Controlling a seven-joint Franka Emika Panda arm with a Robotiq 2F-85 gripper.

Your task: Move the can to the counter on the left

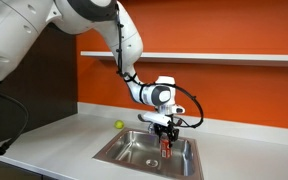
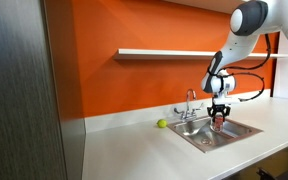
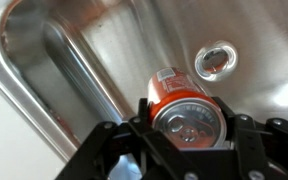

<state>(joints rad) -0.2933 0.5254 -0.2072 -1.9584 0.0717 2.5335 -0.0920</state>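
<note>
The red can [image 3: 179, 100] with its silvery top sits between my gripper's [image 3: 187, 122] black fingers in the wrist view, which press against both its sides. In both exterior views the gripper [image 1: 165, 136] [image 2: 218, 116] hangs over the sink with the can [image 1: 166, 146] [image 2: 218, 123] held upright under it, above the basin floor. The light grey-white counter [image 1: 54, 150] [image 2: 134, 150] stretches beside the sink.
The stainless steel sink basin [image 1: 134, 152] [image 2: 199, 136] [image 3: 74, 70] has a round drain [image 3: 214, 61]. A small yellow-green ball [image 1: 119, 125] [image 2: 162, 124] lies on the counter near the sink. A faucet [image 2: 190, 100] stands behind the basin. An orange wall and shelf [image 2: 164, 52] are behind.
</note>
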